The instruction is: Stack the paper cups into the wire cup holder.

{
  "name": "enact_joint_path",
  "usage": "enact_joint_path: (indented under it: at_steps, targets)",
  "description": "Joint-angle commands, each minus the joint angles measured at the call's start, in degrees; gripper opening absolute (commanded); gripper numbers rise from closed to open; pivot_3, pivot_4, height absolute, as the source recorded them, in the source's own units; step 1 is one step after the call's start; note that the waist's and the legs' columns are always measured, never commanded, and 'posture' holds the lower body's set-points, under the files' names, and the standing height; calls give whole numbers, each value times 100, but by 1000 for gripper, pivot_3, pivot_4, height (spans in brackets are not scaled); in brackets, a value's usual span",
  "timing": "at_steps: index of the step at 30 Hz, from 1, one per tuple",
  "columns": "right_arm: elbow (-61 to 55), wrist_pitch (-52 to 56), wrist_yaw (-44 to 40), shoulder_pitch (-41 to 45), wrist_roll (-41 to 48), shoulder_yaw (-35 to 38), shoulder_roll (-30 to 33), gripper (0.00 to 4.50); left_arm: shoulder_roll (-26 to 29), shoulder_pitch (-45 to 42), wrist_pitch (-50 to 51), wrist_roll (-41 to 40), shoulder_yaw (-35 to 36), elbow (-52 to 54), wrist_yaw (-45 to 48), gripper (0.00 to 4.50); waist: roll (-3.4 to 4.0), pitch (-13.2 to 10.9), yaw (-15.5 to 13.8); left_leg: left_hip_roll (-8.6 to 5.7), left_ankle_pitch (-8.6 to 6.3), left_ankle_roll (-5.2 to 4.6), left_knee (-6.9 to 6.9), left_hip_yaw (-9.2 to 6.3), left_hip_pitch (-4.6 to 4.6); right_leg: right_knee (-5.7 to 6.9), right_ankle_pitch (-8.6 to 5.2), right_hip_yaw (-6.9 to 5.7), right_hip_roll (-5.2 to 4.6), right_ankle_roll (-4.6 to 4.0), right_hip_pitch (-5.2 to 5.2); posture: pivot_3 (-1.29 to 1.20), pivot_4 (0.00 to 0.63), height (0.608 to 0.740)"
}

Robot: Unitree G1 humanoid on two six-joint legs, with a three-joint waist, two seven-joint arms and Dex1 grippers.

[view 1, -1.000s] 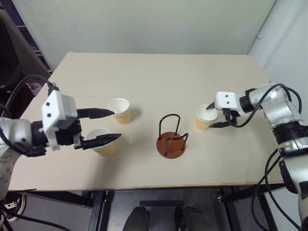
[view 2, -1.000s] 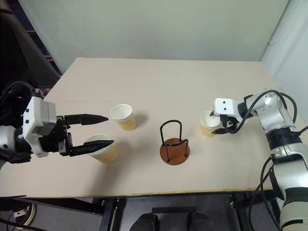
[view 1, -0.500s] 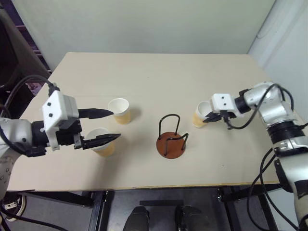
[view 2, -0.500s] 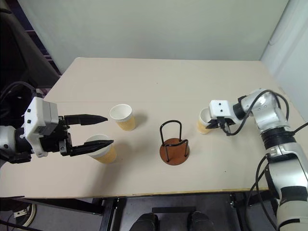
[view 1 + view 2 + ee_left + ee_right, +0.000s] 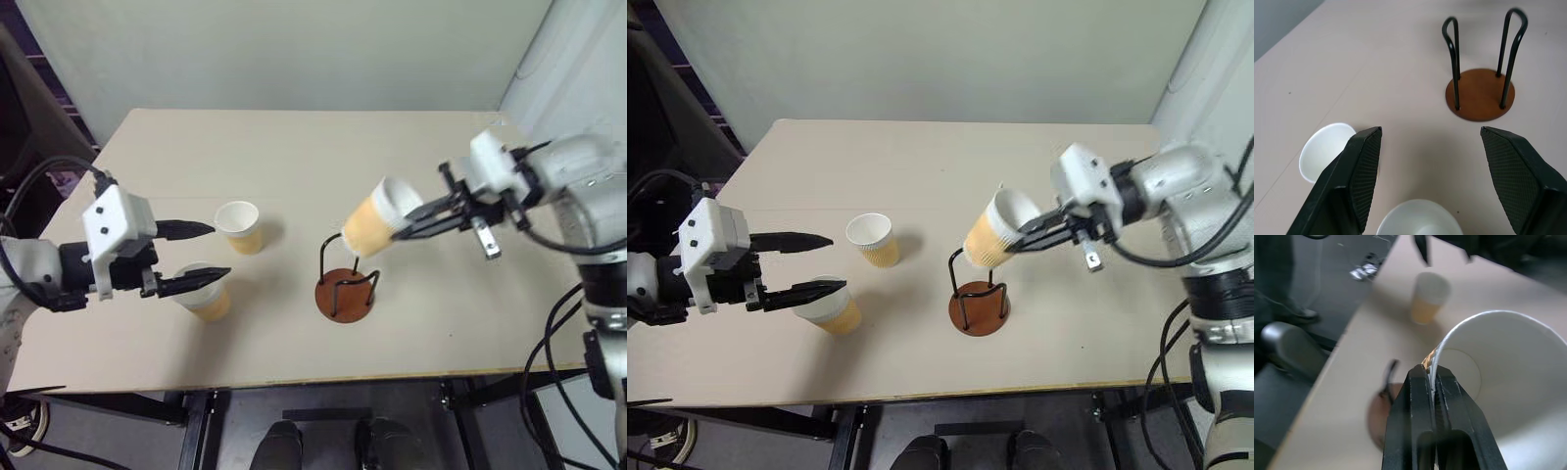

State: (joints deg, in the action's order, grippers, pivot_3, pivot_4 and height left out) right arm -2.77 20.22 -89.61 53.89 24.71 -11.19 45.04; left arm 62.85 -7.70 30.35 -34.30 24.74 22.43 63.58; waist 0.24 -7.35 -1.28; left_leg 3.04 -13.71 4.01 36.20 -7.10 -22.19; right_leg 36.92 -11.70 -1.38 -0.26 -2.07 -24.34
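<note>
Now cup in right gripper

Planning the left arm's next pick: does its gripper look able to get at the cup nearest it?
Probably yes: the left gripper is open, its fingers either side of the nearest cup, nothing between.

Right gripper is raised above the table, pointed leftward and slightly down, fingers pinched tight on a paper cup rim. Left gripper is held well above the table, fingers spread wide.
</note>
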Motion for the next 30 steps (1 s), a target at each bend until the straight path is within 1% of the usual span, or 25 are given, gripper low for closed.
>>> enact_joint_path:
  at_steps: [1,2,5,13,16,18,19,22,25,27,30]
  targets:
    - [-198,-82,263,101,-319,-102,-63,23,116,-101,-93,62,18,28,28,3469,-4,2,2,1,2,0,0,-1,1,0,0,0,0,0,0,0,150,740]
    - [-169,-121,256,80,-384,-154,-80,23,113,-99,-85,62,19,41,22,3469,-4,3,4,2,2,0,-1,-3,3,1,0,0,1,-1,1,0,150,740]
    - [-135,-173,229,34,-516,-243,-119,595,108,-47,-40,52,62,120,9,3469,-4,2,2,2,3,-1,-1,-5,2,3,1,0,0,-2,0,0,150,740]
    - [-255,-218,251,-31,-696,-318,-181,3425,276,56,-119,301,307,11,-11,3469,-4,2,0,2,-6,-3,-3,-7,-8,1,4,-1,1,3,-8,0,150,740]
    - [-29,-220,335,28,-722,-152,-145,4487,574,94,-345,620,408,-224,183,3469,-4,2,1,2,-7,-3,-4,-7,-8,2,4,-1,2,3,-9,0,150,740]
    - [400,35,410,107,-346,269,-176,4487,835,97,-517,753,533,-431,463,3469,-4,2,-2,3,-6,-3,-4,-8,-7,2,3,-1,3,2,-9,0,150,740]
    - [572,272,417,147,-23,525,-216,4487,966,130,-582,813,552,-519,625,3469,-4,2,-10,3,-6,-3,-2,-9,-9,1,3,-1,2,1,-9,0,150,740]
    - [704,823,338,103,766,1054,-308,4487,1288,458,-1040,1284,324,-795,1061,3469,-3,2,-28,-1,-6,-4,-2,-9,-12,-1,2,2,0,0,-10,0,150,740]
    - [587,736,428,-183,673,1004,-337,4487,1280,283,-1298,1352,-189,-921,1112,3469,-7,4,-28,-1,-7,-4,-9,-8,-8,0,-4,2,2,-2,-10,0,150,740]
    - [518,696,550,-288,576,954,-366,4487,1222,148,-1274,1248,-495,-770,1173,3469,-10,5,-28,4,-9,0,-8,-14,-12,0,-4,-2,6,-2,-12,0,150,740]
    - [439,683,672,-366,514,930,-375,4487,1247,184,-1297,1219,-631,-687,1382,3469,-8,4,-22,1,-9,0,-4,-13,-33,3,1,-1,1,3,-31,0,150,740]
